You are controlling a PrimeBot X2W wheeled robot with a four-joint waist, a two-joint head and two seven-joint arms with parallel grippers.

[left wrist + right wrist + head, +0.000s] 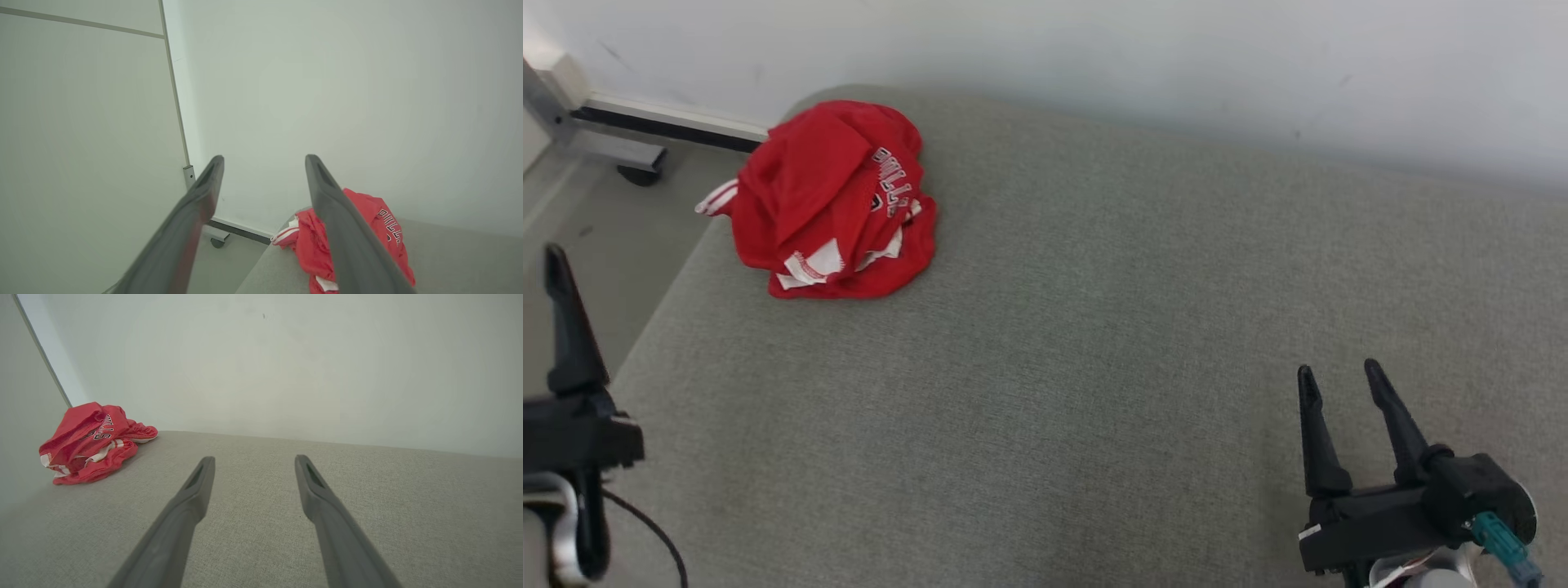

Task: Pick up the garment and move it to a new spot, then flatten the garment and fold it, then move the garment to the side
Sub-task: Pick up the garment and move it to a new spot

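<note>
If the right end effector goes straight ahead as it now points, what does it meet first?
Nothing near: the right end effector points across the grey surface toward the white wall. Which comes first is unclear. The red garment lies to its left.

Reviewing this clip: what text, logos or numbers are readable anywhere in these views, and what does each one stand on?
"BULLS": outlined letters on the crumpled red garment, bent by creases; in the right wrist view the first letter is partly folded under.
Small print on the garment's white trim: too small to read.
Small dark emblem beside the lettering: too blurred to make out.
Nothing else can be read.
</note>
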